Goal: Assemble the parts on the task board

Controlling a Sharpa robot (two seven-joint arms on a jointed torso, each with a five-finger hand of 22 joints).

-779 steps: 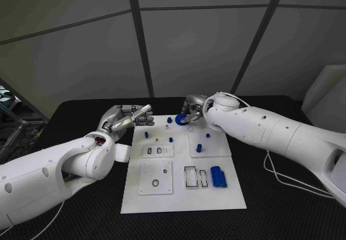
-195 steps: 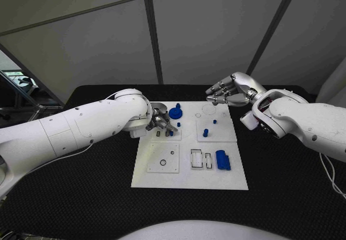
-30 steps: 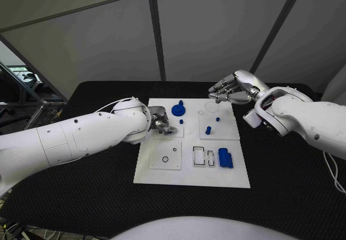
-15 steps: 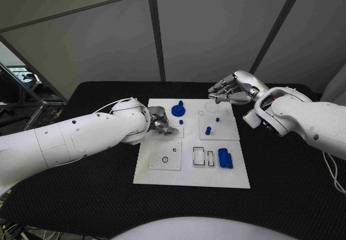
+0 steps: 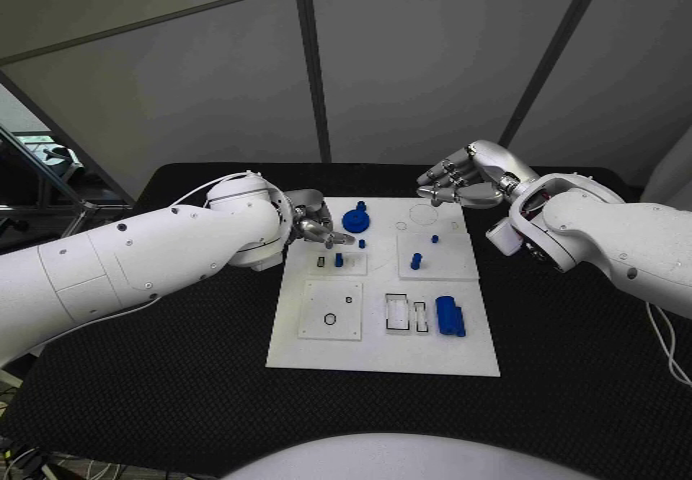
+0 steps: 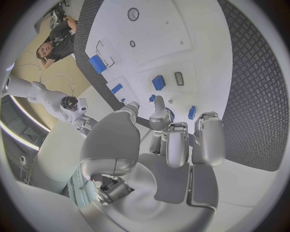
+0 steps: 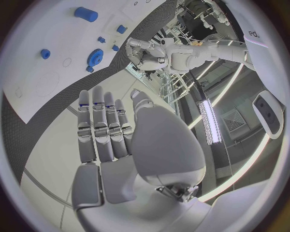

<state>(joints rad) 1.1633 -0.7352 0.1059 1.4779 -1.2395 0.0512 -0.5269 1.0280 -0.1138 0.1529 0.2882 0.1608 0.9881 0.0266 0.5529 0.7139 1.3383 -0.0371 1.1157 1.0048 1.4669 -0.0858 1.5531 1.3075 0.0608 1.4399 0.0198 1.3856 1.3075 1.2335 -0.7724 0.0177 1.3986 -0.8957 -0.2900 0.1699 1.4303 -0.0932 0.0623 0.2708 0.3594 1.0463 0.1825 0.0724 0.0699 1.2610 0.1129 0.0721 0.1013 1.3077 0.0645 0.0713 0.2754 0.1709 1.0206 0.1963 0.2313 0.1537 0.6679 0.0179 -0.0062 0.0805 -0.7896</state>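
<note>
Task board (image 5: pixel 387 330) lies between hands; wrist views show left fingers (image 6: pixel 172 145) nearly shut and right fingers (image 7: pixel 99 125) partly apart, empty.

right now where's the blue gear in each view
Head view: blue gear at the task board's far end, just beyond the left hand.
Left wrist view: I cannot pick it out for sure.
Right wrist view: gear near the board's edge.
Shared landmark: the large blue cylinder.

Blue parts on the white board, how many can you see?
7: gear, small peg beneath it, piece near the left robot hand, pegs, big cylinder. Others may be hidden.
</note>
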